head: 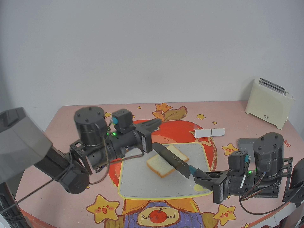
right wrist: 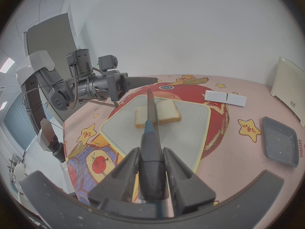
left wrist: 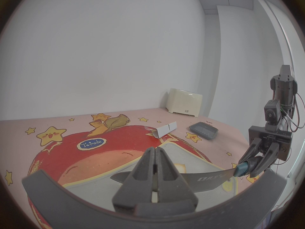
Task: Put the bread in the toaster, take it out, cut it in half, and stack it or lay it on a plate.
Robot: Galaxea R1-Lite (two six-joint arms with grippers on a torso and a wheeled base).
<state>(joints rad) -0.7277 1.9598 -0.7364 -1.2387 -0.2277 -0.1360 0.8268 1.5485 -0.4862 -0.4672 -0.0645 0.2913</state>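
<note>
Right claw (head: 198, 174) is pinching the knife (head: 172, 157) by its handle, blade across the middle of the bread (head: 160, 167) on the cutting board (head: 142, 181), left claw (head: 158, 122) pressed together nearby, so I'd press straight down, square and centred, no sideways dragging.

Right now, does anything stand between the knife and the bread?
Nothing visible does. The knife held by the right gripper lies across the bread on the cutting board; the left gripper hangs clear of both.
</note>
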